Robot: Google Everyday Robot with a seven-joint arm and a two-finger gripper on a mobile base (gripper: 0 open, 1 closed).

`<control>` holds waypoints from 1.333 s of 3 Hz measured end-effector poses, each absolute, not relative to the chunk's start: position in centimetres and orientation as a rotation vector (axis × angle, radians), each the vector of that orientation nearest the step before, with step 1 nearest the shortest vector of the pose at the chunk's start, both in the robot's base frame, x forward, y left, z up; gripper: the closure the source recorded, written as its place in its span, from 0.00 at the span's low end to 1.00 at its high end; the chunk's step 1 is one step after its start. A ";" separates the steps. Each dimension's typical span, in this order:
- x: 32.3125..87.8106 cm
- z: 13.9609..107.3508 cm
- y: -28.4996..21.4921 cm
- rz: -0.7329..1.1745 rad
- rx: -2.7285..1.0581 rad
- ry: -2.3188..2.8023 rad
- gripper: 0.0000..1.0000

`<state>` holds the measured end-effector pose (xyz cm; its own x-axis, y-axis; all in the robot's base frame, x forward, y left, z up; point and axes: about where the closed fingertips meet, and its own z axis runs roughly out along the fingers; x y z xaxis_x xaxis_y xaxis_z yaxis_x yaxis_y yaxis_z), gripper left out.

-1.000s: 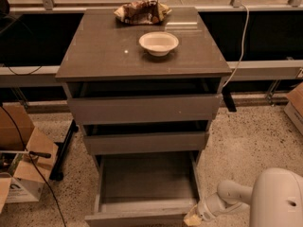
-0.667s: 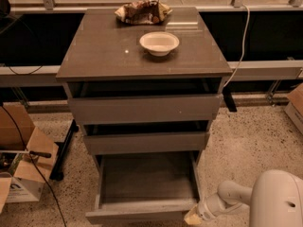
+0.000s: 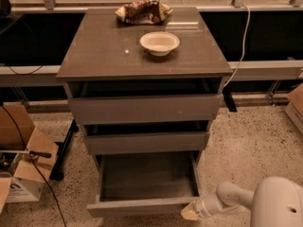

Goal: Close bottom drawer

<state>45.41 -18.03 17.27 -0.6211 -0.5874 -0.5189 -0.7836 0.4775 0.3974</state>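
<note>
The bottom drawer [image 3: 142,205] is pulled right out under the cabinet [image 3: 104,56]. The hand [image 3: 190,213] sits at its front's right corner, can't tell how open it is. Pushing that far off-centre could rack the drawer and jam it.

The bottom drawer [image 3: 142,205] stands far out, and its box can be reached from above, forward of the middle drawer front [image 3: 146,142]. The gripper [image 3: 190,213] sits just beside the bottom drawer's front right corner. To the drawer's right the floor [image 3: 246,145] gives passage. To its left, cardboard boxes [image 3: 26,171] and a black stand leg [image 3: 64,150] crowd in.
</note>
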 end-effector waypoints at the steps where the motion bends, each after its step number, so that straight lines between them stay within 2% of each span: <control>1: 47.5 16.8 -17.1 0.861 -1.149 2.367 1.00; 2: 47.5 16.8 -17.1 0.861 -1.149 2.367 1.00; 3: 50.8 16.8 -16.9 0.831 -1.139 2.320 1.00; 4: 54.2 15.9 -14.3 0.857 -1.152 2.239 1.00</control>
